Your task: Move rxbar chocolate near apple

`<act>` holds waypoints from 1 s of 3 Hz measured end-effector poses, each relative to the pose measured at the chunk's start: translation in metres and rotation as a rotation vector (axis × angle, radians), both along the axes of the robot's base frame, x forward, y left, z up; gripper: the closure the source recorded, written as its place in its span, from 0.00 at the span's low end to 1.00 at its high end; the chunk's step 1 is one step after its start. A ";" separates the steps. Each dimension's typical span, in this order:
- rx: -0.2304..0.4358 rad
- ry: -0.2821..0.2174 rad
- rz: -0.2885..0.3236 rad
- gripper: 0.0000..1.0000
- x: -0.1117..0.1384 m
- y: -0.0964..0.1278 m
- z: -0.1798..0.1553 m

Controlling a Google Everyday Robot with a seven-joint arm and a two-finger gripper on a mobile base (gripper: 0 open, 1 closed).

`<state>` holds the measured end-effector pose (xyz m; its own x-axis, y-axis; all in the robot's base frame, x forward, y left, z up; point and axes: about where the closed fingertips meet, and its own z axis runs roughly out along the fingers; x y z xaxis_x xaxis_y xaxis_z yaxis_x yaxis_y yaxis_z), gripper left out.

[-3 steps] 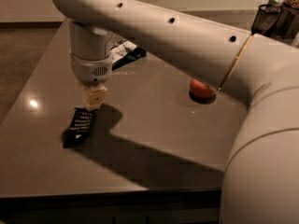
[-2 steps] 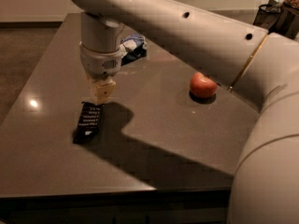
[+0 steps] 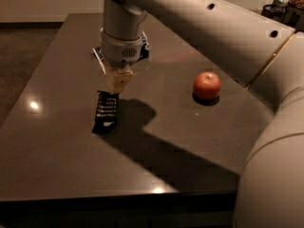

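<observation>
The rxbar chocolate (image 3: 106,111) is a flat black wrapper with white text, held above the dark table (image 3: 57,146) left of centre. My gripper (image 3: 118,86) hangs from the big white arm, its tan tip holding the bar's far end. The red-orange apple (image 3: 207,85) sits on the table to the right, well apart from the bar.
A blue-and-white snack bag (image 3: 100,56) lies behind the gripper, mostly hidden by the wrist. The white arm (image 3: 228,37) crosses the top right. Dark objects (image 3: 285,8) stand at the far right corner. The table's front edge runs along the bottom.
The bar sits further right and higher in frame, while the apple has stayed put. The gripper holds the bar's far end, now higher above the table.
</observation>
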<state>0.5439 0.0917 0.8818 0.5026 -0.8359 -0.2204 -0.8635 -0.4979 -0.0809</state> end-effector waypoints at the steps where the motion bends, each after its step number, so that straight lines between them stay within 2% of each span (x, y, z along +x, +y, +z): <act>1: -0.010 -0.029 -0.080 1.00 0.034 -0.026 0.009; 2: -0.036 -0.072 -0.188 1.00 0.079 -0.066 0.016; 3: -0.051 -0.096 -0.255 1.00 0.103 -0.094 0.018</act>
<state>0.6465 -0.0024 0.8997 0.2914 -0.9468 -0.1364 -0.9510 -0.2712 -0.1486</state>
